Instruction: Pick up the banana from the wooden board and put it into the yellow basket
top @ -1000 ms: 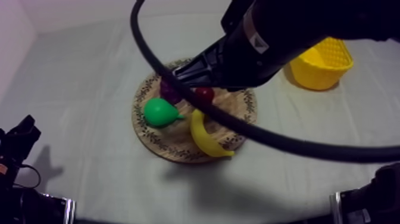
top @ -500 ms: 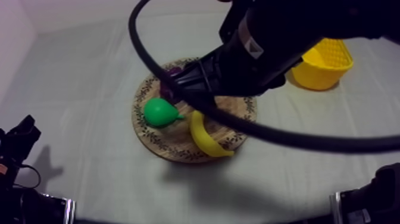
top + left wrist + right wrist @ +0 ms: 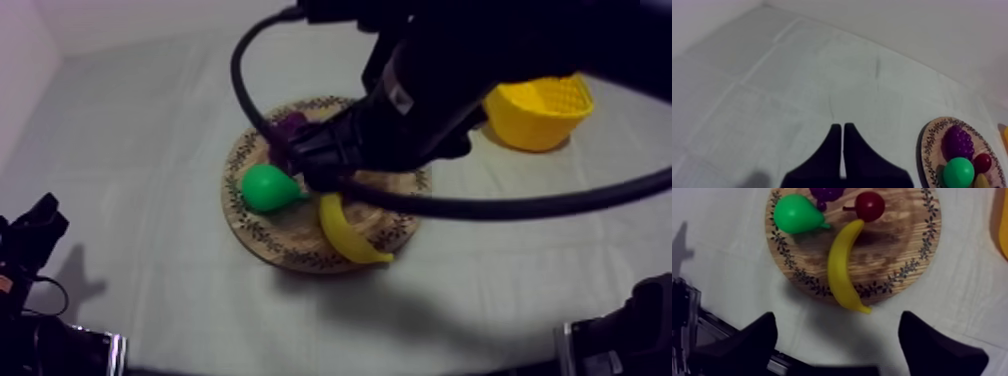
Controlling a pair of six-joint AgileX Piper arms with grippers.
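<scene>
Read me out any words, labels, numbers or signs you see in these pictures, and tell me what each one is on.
Nothing here can be read as text.
On the right arm, a small white sticker: its marks are too blurred to read.
On the wooden board: a leaf pattern round the rim, no letters.
On the yellow basket and the banana: no markings visible.

place: robot lab bench | cues: cloth-covered table (image 3: 150, 130); plain white wall (image 3: 922, 30)
</scene>
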